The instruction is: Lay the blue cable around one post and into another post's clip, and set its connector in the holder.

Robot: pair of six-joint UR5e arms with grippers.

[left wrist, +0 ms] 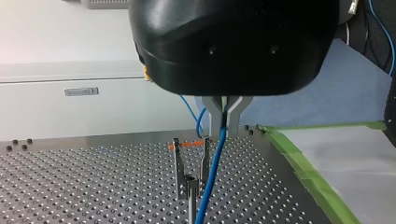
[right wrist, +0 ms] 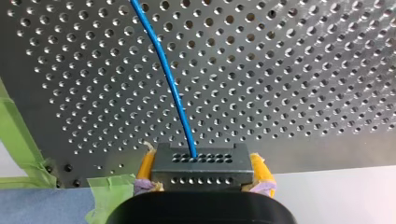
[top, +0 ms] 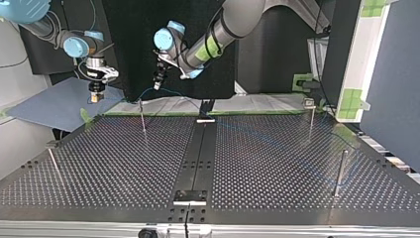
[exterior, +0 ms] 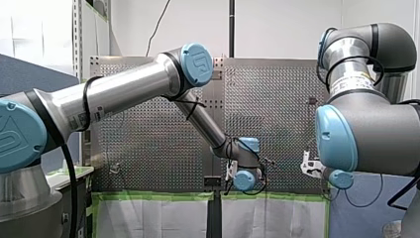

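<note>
The right tool [right wrist: 204,171] is clenched on the grey connector [right wrist: 201,161], with yellow pads [right wrist: 145,168] on either flank. The blue cable [right wrist: 168,79] leaves the connector's face and runs out over the perforated worktop [right wrist: 303,70]. The left tool [left wrist: 225,122] pinches that cable between its metal fingers [left wrist: 215,116]. Below them the cable drops just beside the prongs of a clip post [left wrist: 189,179]. Seen from across the worktop, the left tool hangs at eleven o'clock and the right one nearer ten.

No legible text. my left arm's sticker [exterior: 85,116], my right arm's sticker [exterior: 352,83]: too blurred.
</note>
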